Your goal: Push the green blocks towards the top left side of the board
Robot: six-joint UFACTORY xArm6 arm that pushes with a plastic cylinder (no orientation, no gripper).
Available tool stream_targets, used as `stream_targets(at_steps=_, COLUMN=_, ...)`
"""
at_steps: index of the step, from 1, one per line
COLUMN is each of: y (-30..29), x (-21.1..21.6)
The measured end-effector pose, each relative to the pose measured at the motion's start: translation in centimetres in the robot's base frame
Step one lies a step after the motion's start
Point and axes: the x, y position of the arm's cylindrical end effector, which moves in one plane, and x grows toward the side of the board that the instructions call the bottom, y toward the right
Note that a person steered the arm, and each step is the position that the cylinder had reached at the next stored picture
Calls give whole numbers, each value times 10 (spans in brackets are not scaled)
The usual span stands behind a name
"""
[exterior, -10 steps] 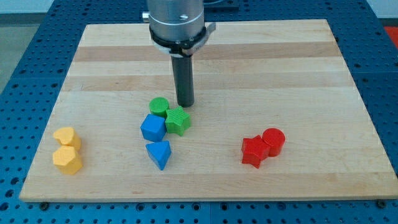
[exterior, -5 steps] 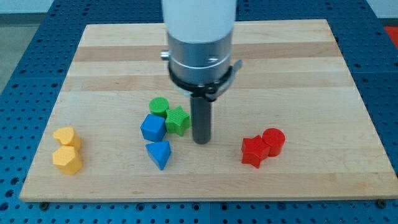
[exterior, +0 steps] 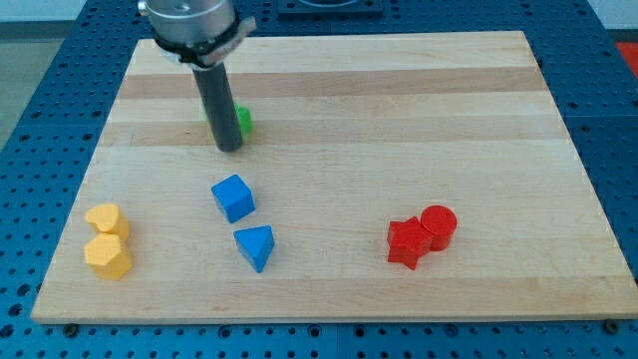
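Observation:
My tip [exterior: 229, 149] rests on the board in its upper left part. A green block [exterior: 242, 122] shows just behind the rod, mostly hidden by it, touching or nearly touching it on its right side. Only that one patch of green is visible; I cannot tell whether it is one block or two, or their shapes. The wooden board [exterior: 399, 120] lies flat under everything.
A blue cube [exterior: 233, 197] and a blue triangular block [exterior: 255, 245] lie below my tip. Two yellow blocks [exterior: 107, 241] sit at the lower left. A red star-like block [exterior: 407, 241] and a red cylinder [exterior: 439, 224] sit together at the lower right.
My tip swept from right of the green blocks up and left. The green blocks moved up-left with it, away from the blue cube, which shifted slightly left.

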Motion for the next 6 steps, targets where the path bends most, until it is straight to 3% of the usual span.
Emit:
stream_targets(at_steps=2, y=-33, x=-49)
stream_targets(at_steps=3, y=-44, x=-43)
stream_targets(at_steps=4, y=-41, x=-3)
stream_targets(at_steps=5, y=32, x=26)
stream_targets(at_steps=6, y=70, x=0)
